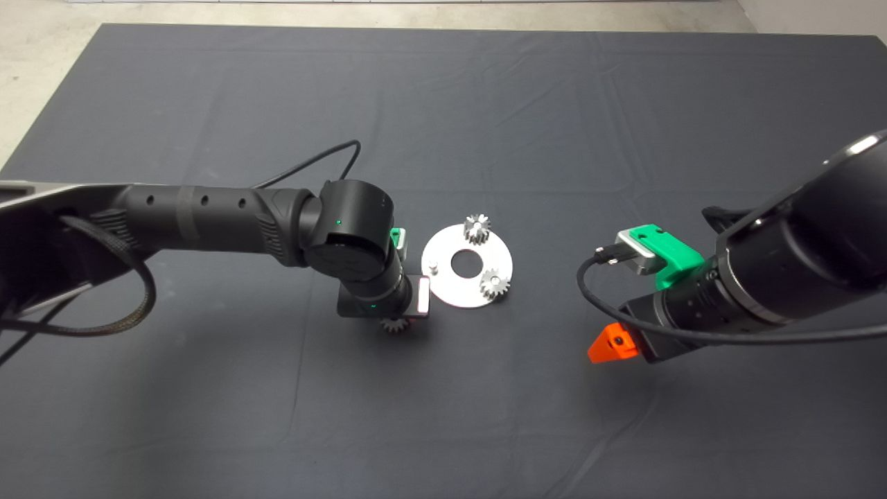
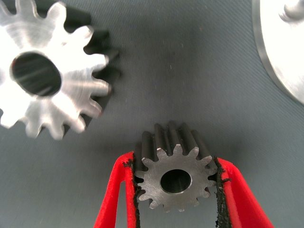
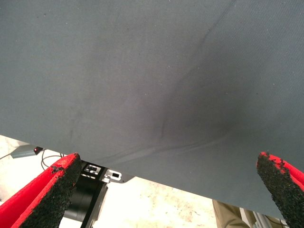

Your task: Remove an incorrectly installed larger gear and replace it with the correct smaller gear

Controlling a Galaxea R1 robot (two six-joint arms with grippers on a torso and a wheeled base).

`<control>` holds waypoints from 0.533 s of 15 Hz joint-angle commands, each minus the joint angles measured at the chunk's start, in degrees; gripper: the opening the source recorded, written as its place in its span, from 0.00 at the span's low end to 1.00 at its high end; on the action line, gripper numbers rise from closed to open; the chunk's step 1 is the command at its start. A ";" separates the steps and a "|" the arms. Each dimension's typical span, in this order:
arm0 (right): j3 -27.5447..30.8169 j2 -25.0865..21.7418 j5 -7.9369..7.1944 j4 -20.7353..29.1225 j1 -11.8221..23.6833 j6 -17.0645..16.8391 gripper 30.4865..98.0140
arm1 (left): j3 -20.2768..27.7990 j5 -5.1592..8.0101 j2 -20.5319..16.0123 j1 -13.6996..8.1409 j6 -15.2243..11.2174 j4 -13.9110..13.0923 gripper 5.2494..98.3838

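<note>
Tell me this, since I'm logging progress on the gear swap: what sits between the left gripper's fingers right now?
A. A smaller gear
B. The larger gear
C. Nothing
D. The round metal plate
A. In the left wrist view the left gripper has its red fingers closed against both sides of the smaller gear, while the larger gear lies apart on the mat.
</note>
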 commanded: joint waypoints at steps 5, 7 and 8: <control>0.08 0.10 -1.80 1.13 1.36 -0.17 1.00 | 0.76 1.40 0.52 -8.42 0.04 -6.24 0.22; 0.08 0.02 -1.80 1.13 1.36 -0.17 1.00 | 0.20 1.40 1.73 -10.00 0.06 -7.49 0.23; 0.08 0.02 -1.80 1.13 1.36 -0.17 1.00 | -0.17 1.31 2.45 -10.46 -0.01 -7.58 0.22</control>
